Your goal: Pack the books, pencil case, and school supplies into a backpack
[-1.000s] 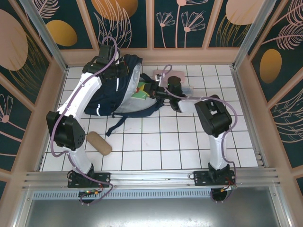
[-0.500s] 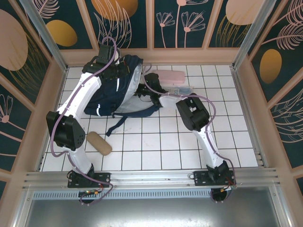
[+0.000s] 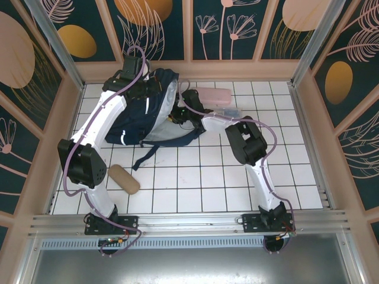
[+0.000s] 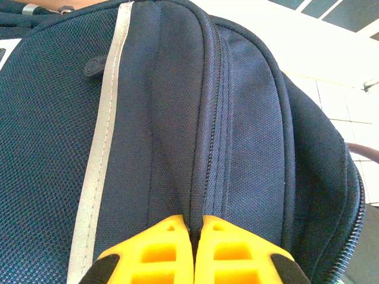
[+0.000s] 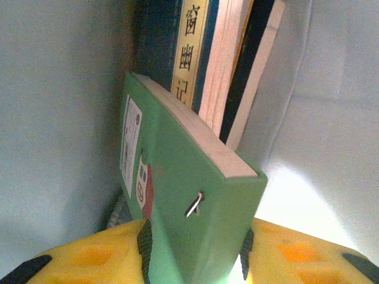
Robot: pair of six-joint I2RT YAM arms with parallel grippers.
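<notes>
- Lying on its side on the white tiled table [image 3: 195, 177] is a large navy backpack [image 3: 139, 121], its mouth facing right and showing a pale lining.
- At the far end of the backpack, the left gripper [image 4: 192, 236] has its yellow jaws pressed together on a ridge of navy fabric beside the zip, lifting the top panel.
- Inside the backpack's mouth, the right gripper [image 5: 195, 239] has a jaw on either side of a small green book [image 5: 189, 195]. Whether the pads are squeezing it or standing just clear, I cannot tell.
- The green book stands on edge deep inside the backpack. Just behind it stand a navy book with a yellow label [image 5: 192, 41] and a black book [image 5: 257, 59].
- The books look stiff and fairly weighty, with smooth covers that may slip. They are best held across their thickness near the spine.
- Just right of the backpack's mouth lies a pink case [image 3: 212, 94], rigid-looking and best gripped across its narrow width.
- Beside it, further right of the backpack, lies a clear plastic packet [image 3: 230, 112]. It looks thin, floppy and slick, so an edge pinch suits it best.
- Well in front of the backpack lies a tan pouch [image 3: 123, 178], which looks soft enough to squeeze at its middle. Either this or the pink case may be the pencil case.
</notes>
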